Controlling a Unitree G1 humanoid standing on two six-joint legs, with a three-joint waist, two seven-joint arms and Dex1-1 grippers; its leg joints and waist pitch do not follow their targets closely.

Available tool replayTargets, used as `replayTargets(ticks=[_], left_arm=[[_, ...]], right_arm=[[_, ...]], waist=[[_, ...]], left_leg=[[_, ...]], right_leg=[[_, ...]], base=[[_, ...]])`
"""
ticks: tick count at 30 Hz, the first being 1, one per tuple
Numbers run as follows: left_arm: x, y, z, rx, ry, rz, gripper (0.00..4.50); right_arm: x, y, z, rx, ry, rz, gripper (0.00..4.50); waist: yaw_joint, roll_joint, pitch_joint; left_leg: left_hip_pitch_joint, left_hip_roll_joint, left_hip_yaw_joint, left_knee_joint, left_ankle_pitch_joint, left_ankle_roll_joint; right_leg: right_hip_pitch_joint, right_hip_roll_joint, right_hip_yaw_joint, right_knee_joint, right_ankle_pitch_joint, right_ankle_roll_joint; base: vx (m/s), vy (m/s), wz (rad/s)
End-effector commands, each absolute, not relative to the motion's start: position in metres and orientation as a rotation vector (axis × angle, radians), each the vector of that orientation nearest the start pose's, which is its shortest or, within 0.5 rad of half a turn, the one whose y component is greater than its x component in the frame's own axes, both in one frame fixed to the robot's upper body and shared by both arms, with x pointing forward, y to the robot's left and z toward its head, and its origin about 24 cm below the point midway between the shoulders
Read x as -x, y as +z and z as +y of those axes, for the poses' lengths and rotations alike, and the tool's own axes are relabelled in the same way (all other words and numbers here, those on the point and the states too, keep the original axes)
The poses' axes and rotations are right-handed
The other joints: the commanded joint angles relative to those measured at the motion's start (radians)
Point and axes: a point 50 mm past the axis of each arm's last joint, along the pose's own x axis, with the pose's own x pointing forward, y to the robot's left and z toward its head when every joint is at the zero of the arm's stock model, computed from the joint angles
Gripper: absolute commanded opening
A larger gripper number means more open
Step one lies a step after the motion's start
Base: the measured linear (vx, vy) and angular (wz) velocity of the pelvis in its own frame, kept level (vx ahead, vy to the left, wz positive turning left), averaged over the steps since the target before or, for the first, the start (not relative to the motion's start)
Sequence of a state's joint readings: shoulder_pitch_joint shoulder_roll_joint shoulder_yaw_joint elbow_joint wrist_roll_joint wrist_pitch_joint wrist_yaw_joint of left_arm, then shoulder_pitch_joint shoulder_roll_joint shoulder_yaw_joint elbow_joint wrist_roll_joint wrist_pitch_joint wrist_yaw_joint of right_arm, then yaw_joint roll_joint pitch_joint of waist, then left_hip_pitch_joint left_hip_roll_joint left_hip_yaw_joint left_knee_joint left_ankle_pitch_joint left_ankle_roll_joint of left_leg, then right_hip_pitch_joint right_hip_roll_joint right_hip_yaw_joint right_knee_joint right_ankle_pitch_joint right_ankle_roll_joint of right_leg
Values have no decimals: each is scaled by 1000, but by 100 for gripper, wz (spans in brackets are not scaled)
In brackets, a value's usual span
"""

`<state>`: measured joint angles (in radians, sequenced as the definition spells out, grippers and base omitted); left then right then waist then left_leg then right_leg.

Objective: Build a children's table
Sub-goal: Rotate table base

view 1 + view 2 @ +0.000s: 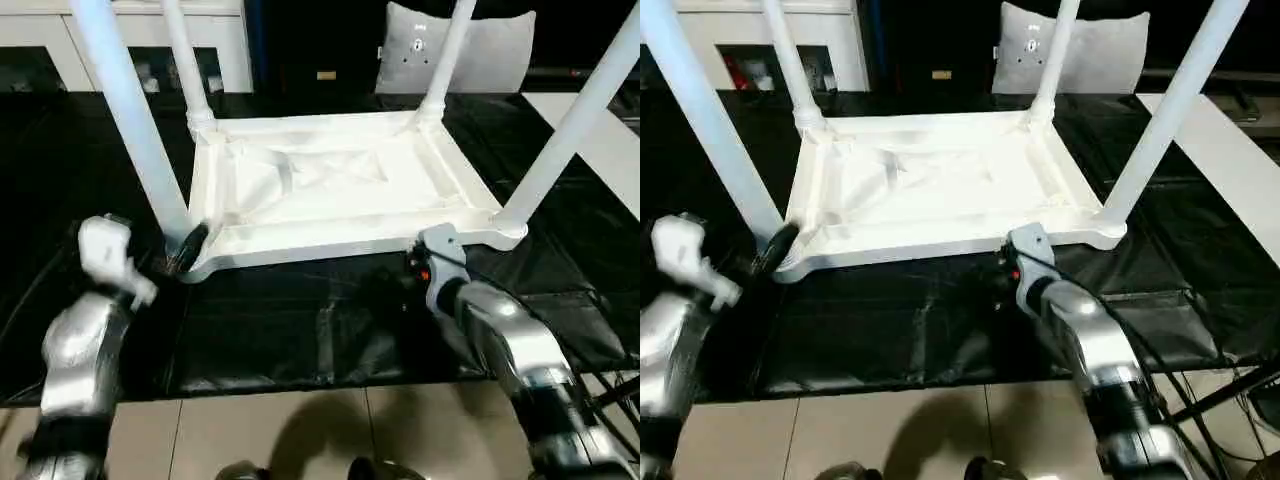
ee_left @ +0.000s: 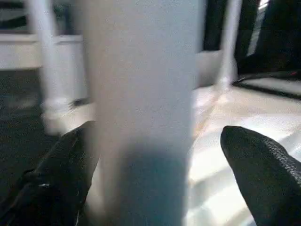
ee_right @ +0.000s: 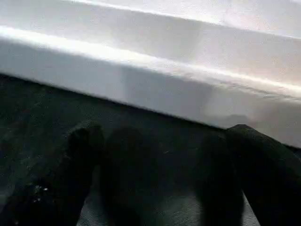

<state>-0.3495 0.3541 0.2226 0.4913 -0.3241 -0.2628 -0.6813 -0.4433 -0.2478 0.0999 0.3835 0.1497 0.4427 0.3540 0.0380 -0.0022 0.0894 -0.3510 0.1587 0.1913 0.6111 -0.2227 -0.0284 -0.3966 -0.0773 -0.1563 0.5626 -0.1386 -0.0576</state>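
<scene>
Nearest us, our two silver forearms reach over a strip of beige floor tiles (image 1: pixel 300 430) onto the glossy black plastic sheet (image 1: pixel 280 330) that covers the work area. On that sheet lies the all-white plastic children's table (image 1: pixel 330 185), upside down, its ribbed underside facing up and four long tapered tube legs rising from the corner sockets. Behind it we see a white cabinet with glass doors (image 1: pixel 120 45) and a grey cushion (image 1: pixel 470 45); a flat white board (image 1: pixel 1230 170) lies off to our right.

Our left gripper (image 2: pixel 155 169) is spread wide around the near left leg (image 1: pixel 130 120), one black finger on each side of the tube, not clamped on it. Our right gripper (image 3: pixel 160 165) is also spread wide and holds nothing, its fingers over the black sheet just beside the table's near edge.
</scene>
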Motion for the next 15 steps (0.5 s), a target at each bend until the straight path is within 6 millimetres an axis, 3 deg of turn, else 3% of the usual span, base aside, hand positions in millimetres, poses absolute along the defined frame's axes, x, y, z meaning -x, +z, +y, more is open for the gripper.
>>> replayTargets(ticks=[1, 2, 3, 5, 9, 14, 15], left_arm=[[-313, 83, 234, -16, -497, -159, 445], [-318, 87, 230, -14, -538, -146, 445], [-325, 90, 225, -5, -594, -117, 445], [-329, 92, 221, -2, -642, -92, 445], [-323, 98, 199, 29, -921, -20, 445], [-313, 101, 183, 28, -1065, 1, 445], [-304, 102, 170, 47, -1167, 18, 445]], right_arm=[[-331, 36, -160, 89, 364, 444, 450], [-334, 35, -162, 102, 353, 455, 450], [-338, 33, -164, 114, 343, 467, 450], [-341, 33, -164, 113, 341, 469, 450], [-349, 36, -160, 90, 346, 425, 450], [-357, 41, -154, 62, 354, 387, 450], [-359, 44, -149, 74, 378, 366, 450]], waist=[[1, -11, -82], [6, -5, -86], [8, -6, -80], [13, -4, -79], [25, 4, -82], [22, 2, -84], [22, -4, -83]], left_leg=[[-3, 85, -42, -79, -101, 13], [2, 81, -39, -74, -81, 19], [6, 79, -33, -74, -101, 20], [9, 82, -34, -73, -114, 16], [14, 91, -34, -75, -132, -6], [11, 93, -31, -75, -124, -8], [9, 90, -30, -74, -123, -4]], right_leg=[[64, -116, 95, -44, -229, -156], [60, -117, 96, -40, -237, -161], [53, -112, 96, -51, -299, -151], [52, -113, 96, -53, -331, -139], [49, -117, 98, -51, -363, -141], [51, -113, 100, -42, -305, -172], [53, -113, 100, -44, -314, -173]], base=[[0, 0, 0], [0, 0, 0], [0, 0, 0], [0, 0, 0], [0, 0, 0], [0, 0, 0], [0, 0, 0]])
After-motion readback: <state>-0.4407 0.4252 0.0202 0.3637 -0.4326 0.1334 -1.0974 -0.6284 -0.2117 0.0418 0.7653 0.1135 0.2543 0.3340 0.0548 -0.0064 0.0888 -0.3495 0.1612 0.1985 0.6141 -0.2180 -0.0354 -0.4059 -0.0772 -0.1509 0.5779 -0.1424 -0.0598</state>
